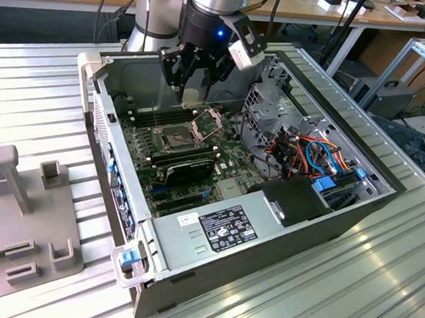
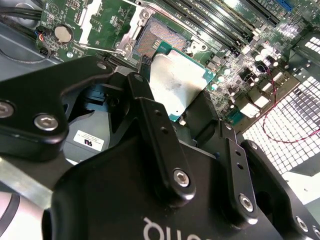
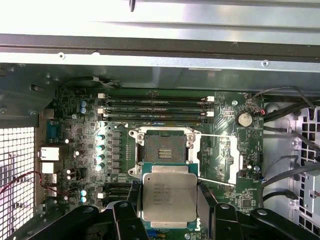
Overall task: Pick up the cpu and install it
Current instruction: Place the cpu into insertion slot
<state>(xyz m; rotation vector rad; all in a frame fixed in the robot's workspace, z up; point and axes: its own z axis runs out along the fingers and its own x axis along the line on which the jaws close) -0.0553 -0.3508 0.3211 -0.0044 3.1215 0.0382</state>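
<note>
The cpu (image 3: 169, 197), a flat square chip with a silver-grey top, is pinched at two opposite edges by the black fingers (image 3: 205, 200) of my gripper (image 3: 169, 207), which is shut on it. In the second wrist view the cpu (image 2: 177, 87) hangs tilted above the green motherboard (image 2: 100, 30), close to the open socket (image 2: 152, 42). The socket (image 3: 162, 150) lies bare, just beside the held chip, with its metal frame (image 3: 220, 155) swung open. In the exterior view my gripper (image 1: 196, 80) hovers inside the open computer case, above the socket (image 1: 179, 134).
The case wall (image 1: 105, 114) rises on the exterior view's left. Memory slots (image 3: 155, 107) run along one side of the socket. A long black card (image 1: 190, 168), a power supply (image 1: 222, 226) and a drive cage with cables (image 1: 302, 148) stand nearby. A grey fixture (image 1: 17, 210) sits outside the case.
</note>
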